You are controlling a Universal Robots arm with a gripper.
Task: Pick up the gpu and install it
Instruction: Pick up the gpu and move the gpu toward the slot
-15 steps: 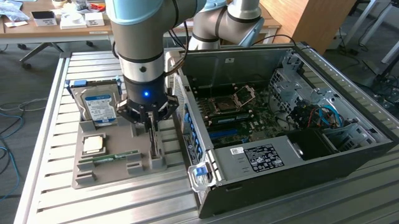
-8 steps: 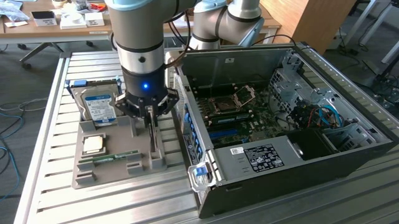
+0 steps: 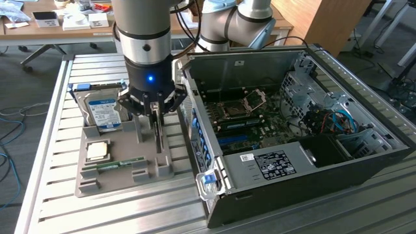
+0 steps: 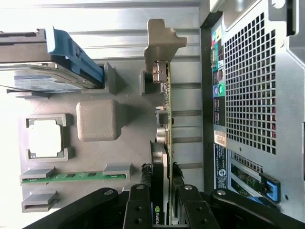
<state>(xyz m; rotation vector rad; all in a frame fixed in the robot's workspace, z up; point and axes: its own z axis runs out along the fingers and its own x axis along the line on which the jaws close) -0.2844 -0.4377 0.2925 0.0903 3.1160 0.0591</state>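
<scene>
The pick-up step is judged to be in hand: the claw point(image 3: 155, 113) is partly closed, its fingers point(image 4: 177, 191) pressed on both faces of the gpu point(image 4: 164, 119). The gpu is stood on edge in the grey holder point(image 3: 123, 146) on the worktop point(image 3: 52, 146), at nine o'clock of the open case point(image 3: 312, 175) in the exterior view. A straight, untilted pull is judged to be called for, the card being seated in slots just beside the case wall.

Soft, even daylight fills the exterior view. The slatted metal table point(image 3: 46, 204) shines pale at lower left, and the computer case point(image 3: 364, 161) interior lies in shadow. In the wrist view, table and CPU point(image 4: 45, 138) burn out white; the gripper point(image 4: 160, 168) clasping the gpu point(image 4: 161, 40) sits dark.
</scene>
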